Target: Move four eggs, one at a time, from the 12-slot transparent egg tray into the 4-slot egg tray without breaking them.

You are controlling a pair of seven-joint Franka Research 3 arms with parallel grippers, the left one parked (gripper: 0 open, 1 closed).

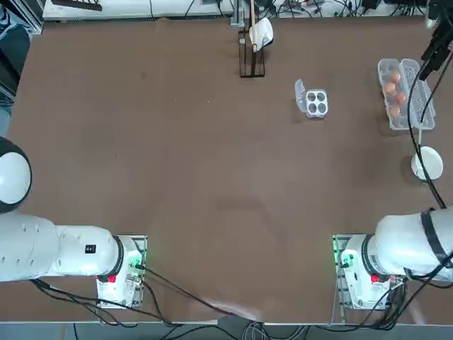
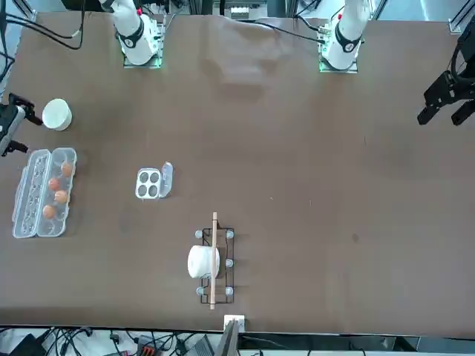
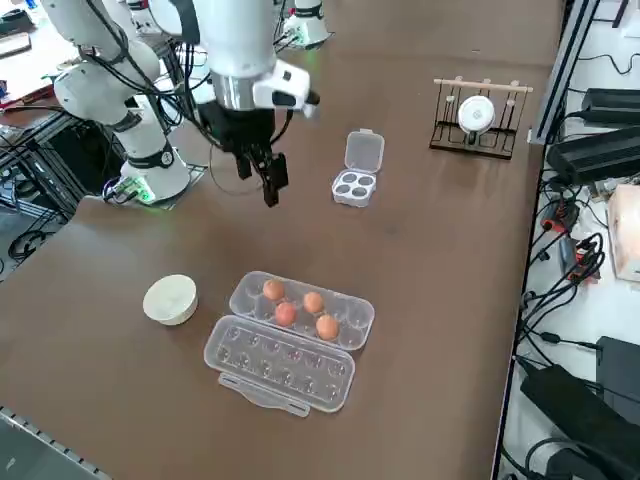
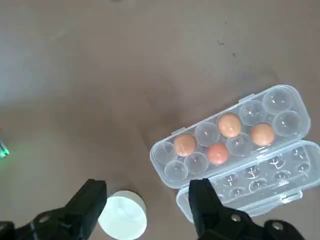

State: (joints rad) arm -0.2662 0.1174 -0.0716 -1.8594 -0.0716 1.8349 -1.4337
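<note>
In the top view the right gripper is cut off at the upper right edge, so only dark fingers show over the 12-slot transparent egg tray. From the right side, the gripper hangs in the air, jaws spread and empty, at upper left of the carton. The four eggs sit in the carton's cups, lid folded open. The 4-slot egg tray lies right of the gripper, its cups empty.
</note>
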